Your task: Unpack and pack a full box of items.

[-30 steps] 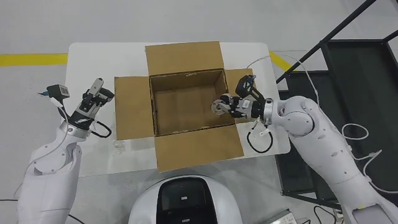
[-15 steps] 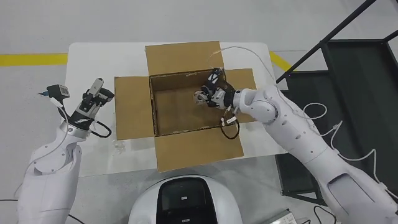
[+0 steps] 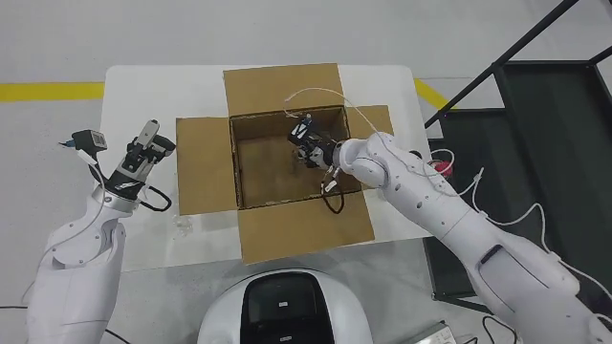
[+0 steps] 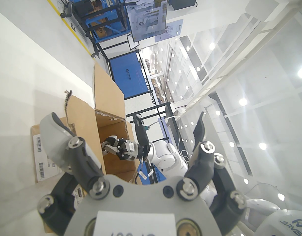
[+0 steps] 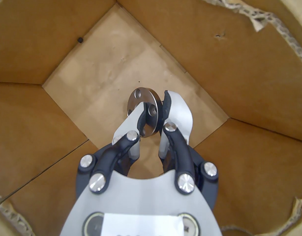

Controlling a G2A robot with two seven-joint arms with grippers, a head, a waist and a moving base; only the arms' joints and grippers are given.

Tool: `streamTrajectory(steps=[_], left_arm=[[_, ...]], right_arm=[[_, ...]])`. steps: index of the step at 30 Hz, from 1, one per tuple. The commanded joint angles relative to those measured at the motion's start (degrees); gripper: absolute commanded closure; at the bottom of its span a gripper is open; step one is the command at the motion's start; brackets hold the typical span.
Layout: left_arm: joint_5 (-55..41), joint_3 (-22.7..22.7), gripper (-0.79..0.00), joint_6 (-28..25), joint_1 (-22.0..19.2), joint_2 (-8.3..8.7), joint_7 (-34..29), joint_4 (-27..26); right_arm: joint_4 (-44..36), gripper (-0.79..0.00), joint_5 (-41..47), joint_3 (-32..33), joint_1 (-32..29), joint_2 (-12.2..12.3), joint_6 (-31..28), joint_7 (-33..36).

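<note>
Flange (image 5: 138, 97) of metal is pinched in my right gripper (image 5: 152, 106), down inside the open cardboard box (image 5: 42, 37). My left gripper (image 3: 151, 139) is spread wide over the white table (image 3: 143, 96), just beside the box's side flap.

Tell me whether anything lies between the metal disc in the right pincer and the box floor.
Nothing visible does: the right pincer grips the metal disc above a bare patch of the box floor.
</note>
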Motion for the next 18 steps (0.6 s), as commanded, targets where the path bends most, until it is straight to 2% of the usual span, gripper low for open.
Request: streamTrajectory(steps=[1,6,7,8,9,10,14,18], left_arm=[[0.0,0.0,-0.785,0.0,0.0,0.0,0.0,0.0],[0.0,0.0,-0.785,0.0,0.0,0.0,0.0,0.0],[0.0,0.0,-0.785,0.0,0.0,0.0,0.0,0.0],[0.0,0.0,-0.785,0.0,0.0,0.0,0.0,0.0],[0.0,0.0,-0.785,0.0,0.0,0.0,0.0,0.0],[0.0,0.0,-0.785,0.0,0.0,0.0,0.0,0.0],[0.0,0.0,-0.785,0.0,0.0,0.0,0.0,0.0],[0.0,0.0,-0.785,0.0,0.0,0.0,0.0,0.0]], right_arm=[[1.5,0.0,-0.3,-0.7,0.4,-0.6,-0.1,-0.1],[3.9,0.0,-2.4,-1.6,1.3,-1.6,0.1,-0.4],[4.3,-0.052,-2.5,-1.7,1.4,-1.8,-0.1,0.0],[4.6,-0.289,-2.6,-1.6,1.5,-1.9,-0.2,0.1],[4.7,-0.668,-2.8,-1.5,1.5,-2.0,-0.3,0.2],[4.8,-0.785,-2.9,-1.3,1.5,-2.0,-0.5,0.2],[2.7,-0.785,-2.8,0.9,0.3,-1.3,-2.6,-1.2],[-2.9,-0.785,-1.7,5.1,-3.0,0.7,-6.3,0.2]])
